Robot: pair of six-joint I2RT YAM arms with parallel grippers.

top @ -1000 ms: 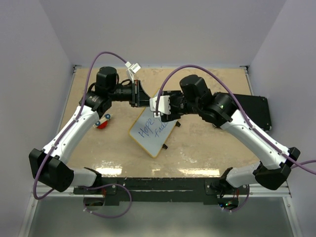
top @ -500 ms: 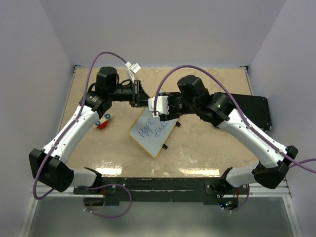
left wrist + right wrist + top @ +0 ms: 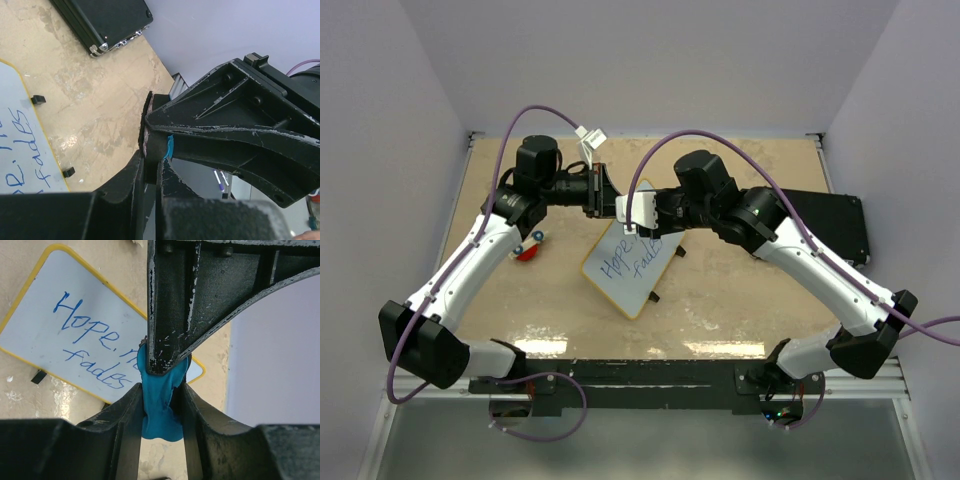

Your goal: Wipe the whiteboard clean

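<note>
Found the whiteboard (image 3: 623, 272) flat on the tan table (image 3: 740, 300), close to centre, long axis running from 1 o'clock to 7 o'clock in the top view. Read blue handwriting on it, "Hope" over "fades", unwiped. Counted two small black tabs (image 3: 654, 297) along its 4 o'clock edge. Noted a thin yellow frame all round.

Located both arms reaching inward, meeting over the board's 12 o'clock end. Placed the left gripper (image 3: 610, 198) coming in from 9 o'clock and the right gripper (image 3: 625, 212) from 3 o'clock, tips touching.

Checked the right wrist view: saw a blue pad (image 3: 160, 415) between the right claw's two fingers, still closing, so not yet clamped on it. Saw the left claw's finger (image 3: 167, 315) come down from 12 o'clock onto the top of the same pad. Made out the board lying behind, at 10 o'clock.

Checked the left wrist view: found own fingers nearly together around a dark edge with a sliver of blue, so gripping the pad. Could not judge clearance between pad and board.

Logged a black case (image 3: 835, 225) at 3 o'clock of the board, well apart. Logged a small red, white and blue item (image 3: 527, 247) at 9 o'clock, beside the left arm.
</note>
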